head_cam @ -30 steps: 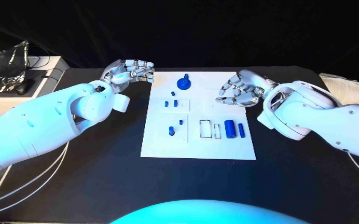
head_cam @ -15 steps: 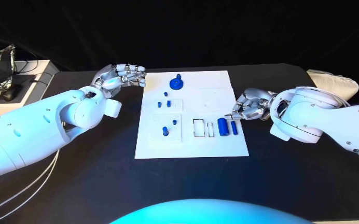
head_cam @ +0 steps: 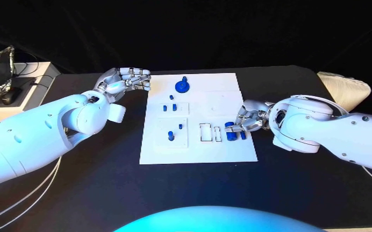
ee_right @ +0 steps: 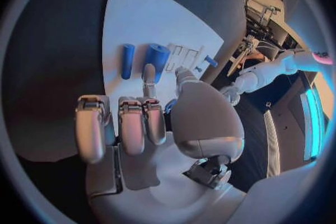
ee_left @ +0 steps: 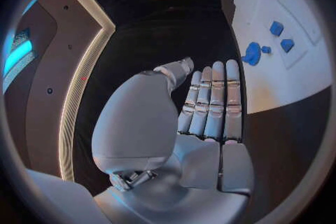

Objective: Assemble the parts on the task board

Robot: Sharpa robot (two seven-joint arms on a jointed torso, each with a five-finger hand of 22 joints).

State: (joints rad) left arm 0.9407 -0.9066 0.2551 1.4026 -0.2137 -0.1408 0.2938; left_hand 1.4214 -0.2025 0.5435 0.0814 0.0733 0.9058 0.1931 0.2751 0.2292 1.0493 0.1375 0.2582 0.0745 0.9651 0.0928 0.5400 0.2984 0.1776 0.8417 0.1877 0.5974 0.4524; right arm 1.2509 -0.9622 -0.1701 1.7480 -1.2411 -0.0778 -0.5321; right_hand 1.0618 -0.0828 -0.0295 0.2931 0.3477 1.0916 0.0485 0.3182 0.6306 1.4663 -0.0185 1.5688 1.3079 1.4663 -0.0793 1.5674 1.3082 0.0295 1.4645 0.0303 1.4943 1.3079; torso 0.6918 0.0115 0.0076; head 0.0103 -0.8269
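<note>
The white task board [head_cam: 198, 149] lies mid-table. On it are a blue knob [head_cam: 182, 86] at the far end, several small blue pieces [head_cam: 175, 106], and two blue cylinders, one thick [head_cam: 230, 131] and one thin [head_cam: 242, 133], near its right edge. My right hand [head_cam: 251, 120] hovers with its fingers over the cylinders. In the right wrist view a finger and the thumb of this hand [ee_right: 140, 117] reach toward the thick cylinder [ee_right: 157, 59], apart and holding nothing, beside the thin one [ee_right: 127, 60]. My left hand [head_cam: 124, 80] stays off the board's far left corner, fingers straight [ee_left: 213, 101], holding nothing.
Two white rectangular frames [head_cam: 205, 131] lie on the board left of the cylinders. A pale object [head_cam: 345, 89] sits at the table's right edge. A white box [head_cam: 31, 79] stands off the table at the far left. Black tabletop [head_cam: 93, 178] surrounds the board.
My right hand has moved in toward the board and now hovers with its fingers over the blue cylinders. The left hand has stayed in place.
</note>
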